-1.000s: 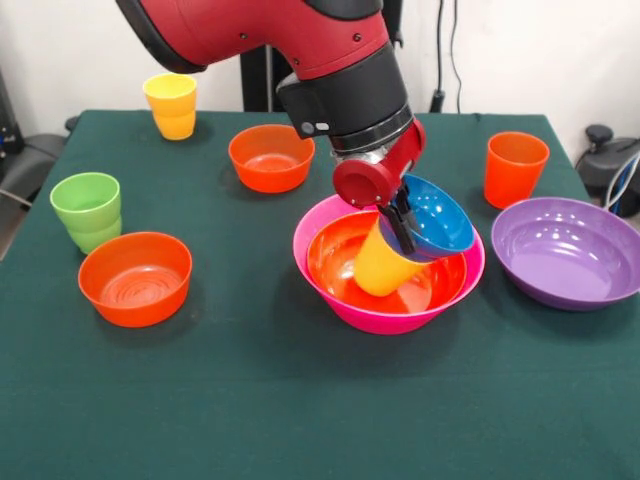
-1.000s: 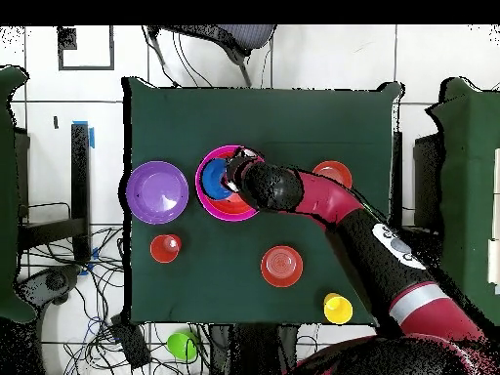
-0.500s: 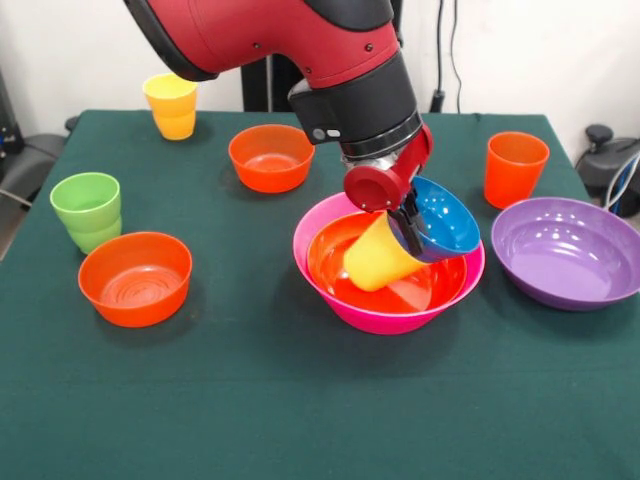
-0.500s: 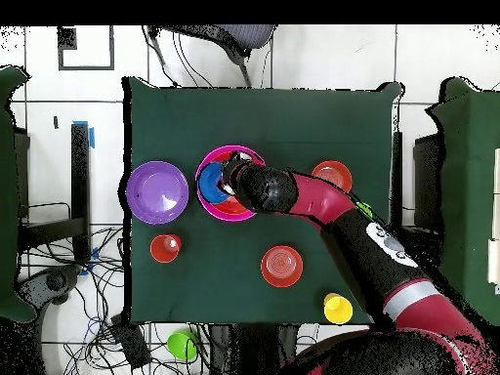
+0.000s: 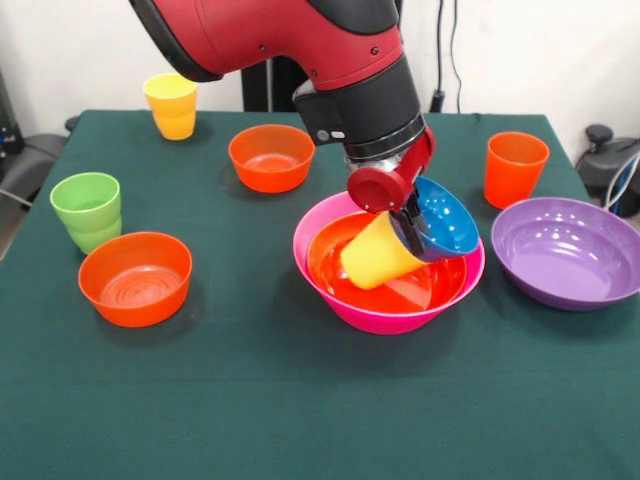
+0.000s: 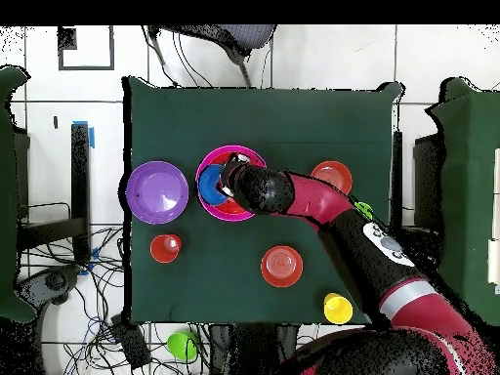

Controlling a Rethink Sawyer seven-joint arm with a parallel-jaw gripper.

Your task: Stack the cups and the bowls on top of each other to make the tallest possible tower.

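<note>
While clamped between the jaws of the gripper, tilted yellow cup with its base pointing down and to the picture's left, hanging just above the hollow of the large orange bowl. Nested inside the largest pink bowl near the middle of the green table, that orange bowl; tilted at an angle above both, the small blue bowl, held in the gripper with the yellow cup. Reaching down from the top of the front view, red and black arm. To the right of the pile, close beside it, large purple bowl, empty and upright; behind it, orange cup. At the left side of the front view, green cup, with 1 small orange bowl just in front of it. Farther back, a 2nd small orange bowl and, in the far left corner, a 2nd yellow cup. Seen from overhead, arm covering part of the pink bowl, purple bowl alongside.
</note>
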